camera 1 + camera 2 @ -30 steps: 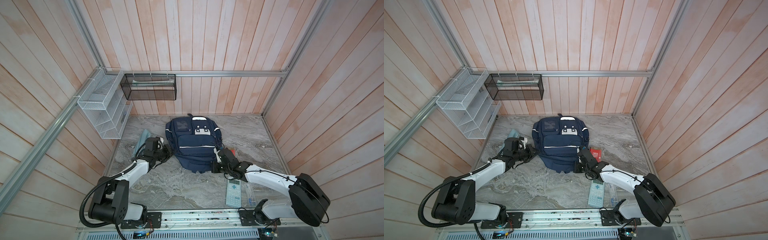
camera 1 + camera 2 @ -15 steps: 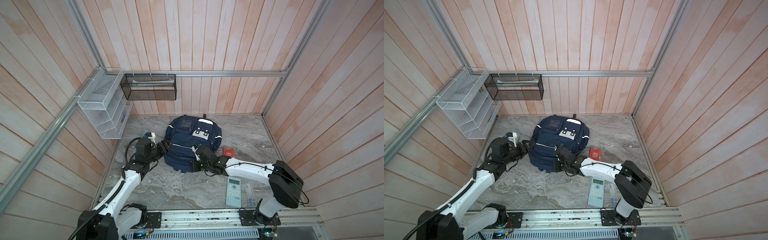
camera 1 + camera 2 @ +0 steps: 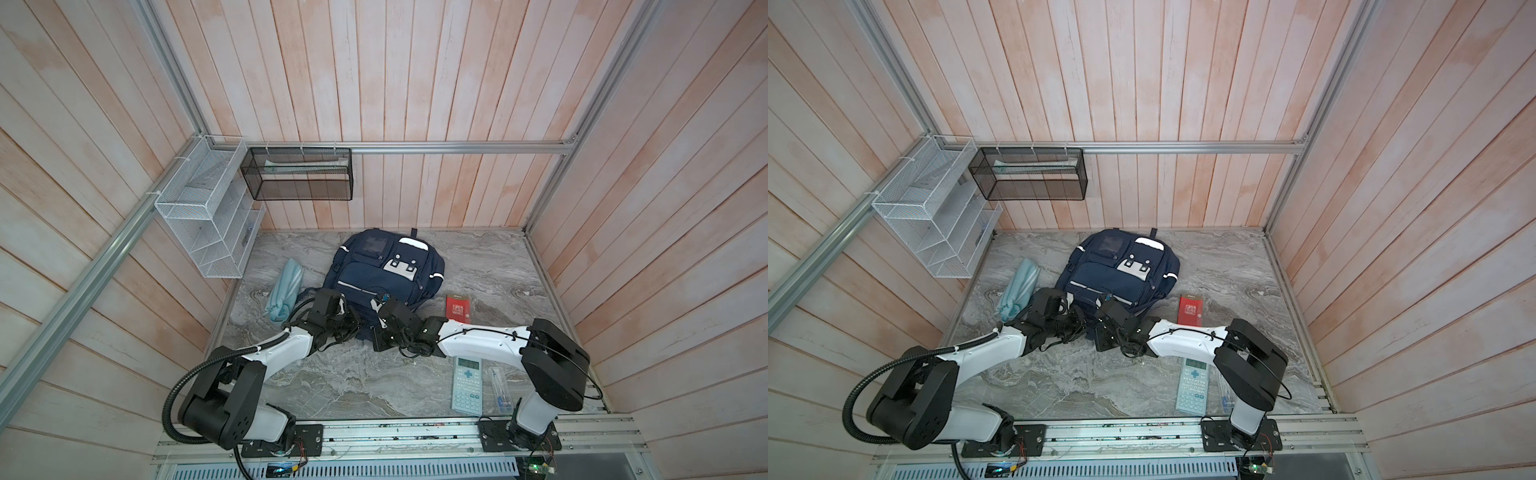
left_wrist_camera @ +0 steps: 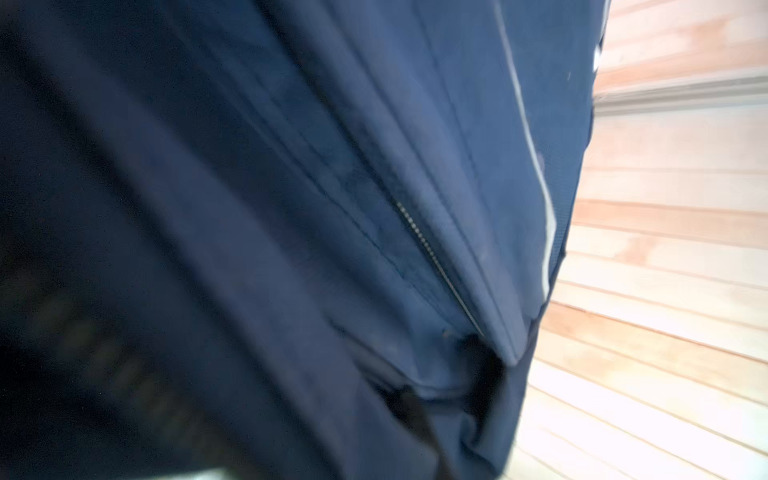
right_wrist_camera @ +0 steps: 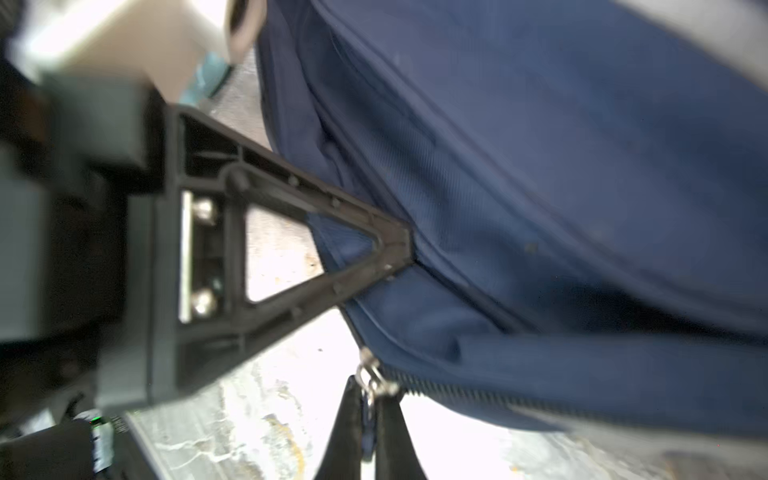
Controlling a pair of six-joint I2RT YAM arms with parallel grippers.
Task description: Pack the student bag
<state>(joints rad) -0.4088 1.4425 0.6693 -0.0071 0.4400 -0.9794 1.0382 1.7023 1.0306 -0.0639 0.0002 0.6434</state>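
Two pincers: both work at the near edge of the student bag (image 3: 376, 276), just below the middle of both top views.
Student bag: lies front up on the marble surface (image 3: 332, 386), middle of the frame, its top toward the back wall and its white flap to the upper right.
Left pincer (image 5: 403, 249): slightly open, closing on a fold of the bag's navy fabric. Its own wrist view shows blurred fabric, a short run of zip teeth (image 4: 432, 253) and the plank wall.
Right pincer (image 5: 372, 405): narrow, tips clamped on the metal zipper pull (image 5: 374, 376), close beside the left one.
Left of bag: pale blue pouch (image 3: 286, 286), just beside it.
Right of bag: red booklet (image 3: 458, 308), lying flat.
Lower right: calculator (image 3: 467, 384) with a clear pen case (image 3: 498, 386) alongside.
Upper left: white wire rack (image 3: 203, 224) and black mesh basket (image 3: 299, 174), hung on the walls.
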